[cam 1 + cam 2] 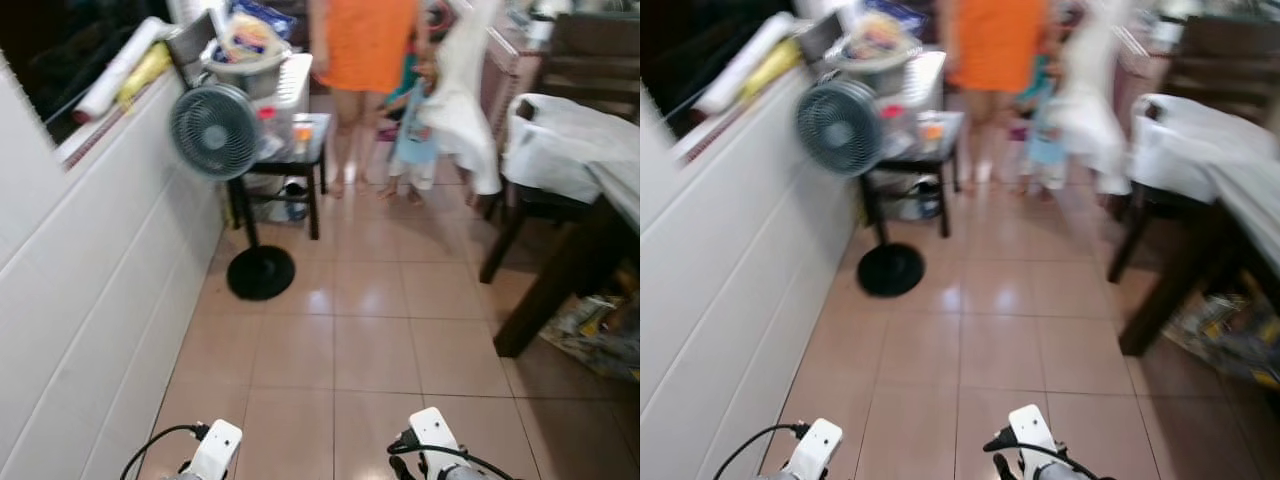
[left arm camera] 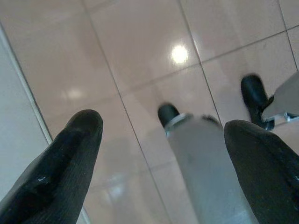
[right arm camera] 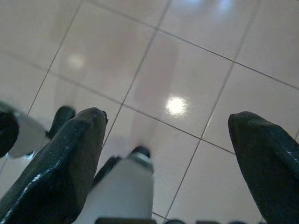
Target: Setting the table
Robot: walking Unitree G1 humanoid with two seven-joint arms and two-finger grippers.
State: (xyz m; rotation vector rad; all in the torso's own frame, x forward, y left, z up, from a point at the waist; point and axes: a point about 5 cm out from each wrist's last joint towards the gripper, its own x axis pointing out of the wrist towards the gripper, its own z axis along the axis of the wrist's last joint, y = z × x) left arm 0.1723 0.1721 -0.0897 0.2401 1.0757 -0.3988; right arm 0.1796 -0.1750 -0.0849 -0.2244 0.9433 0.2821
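- Left eye view is showing a tiled floor [image 1: 370, 300] with a dark table [image 1: 590, 240] standing at the right edge. A white bag [image 1: 565, 140] is sitting on a chair at that table. I cannot tell if any plates or cups are lying on the table, since its top is mostly cut off, so how far the job has gone is not clear.
- Left eye view is also showing a fan [image 1: 215, 130] by the white wall [image 1: 90, 300], a small stand [image 1: 290, 150] behind it, and two people [image 1: 365, 60] standing far off.
- Right eye view is showing the same room, a bit blurry. Both arms are hanging low at the bottom edge, well away from the table.
- Left wrist view is showing the left gripper [image 2: 163, 163] pointing down at the floor. Its fingers are spread wide and are holding nothing. A robot leg is showing between them.
- Right wrist view is showing the right gripper [image 3: 170, 163] pointing down at the floor too. Its fingers are spread wide and are holding nothing.
- My guess is that the robot is walking somewhere, with nothing for the table in either gripper.
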